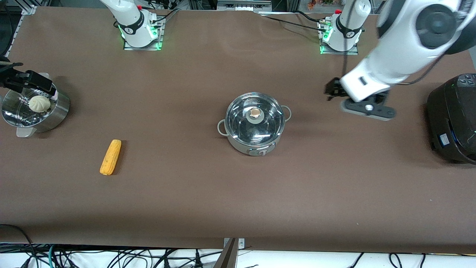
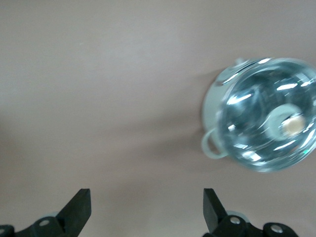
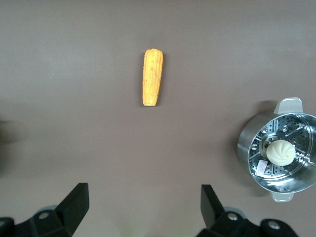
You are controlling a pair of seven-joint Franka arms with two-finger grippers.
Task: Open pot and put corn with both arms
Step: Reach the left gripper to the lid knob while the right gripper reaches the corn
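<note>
The shiny steel pot [image 1: 255,124] stands mid-table, with its glass lid and tan knob [image 1: 255,112] on it. It also shows in the left wrist view [image 2: 264,116]. The yellow-orange corn [image 1: 111,156] lies on the cloth toward the right arm's end, nearer the front camera than the pot, and shows in the right wrist view [image 3: 152,77]. My left gripper [image 1: 333,91] is open and empty in the air beside the pot, toward the left arm's end [image 2: 145,207]. My right gripper [image 1: 28,80] is open and empty, high over the cloth beside the steamer basket [image 3: 144,205].
A perforated steel steamer basket [image 1: 55,111] holding a white bun [image 1: 39,103] stands at the right arm's end of the table; it also shows in the right wrist view [image 3: 247,148]. A big black round cooker [image 1: 453,119] stands at the left arm's end. Brown cloth covers the table.
</note>
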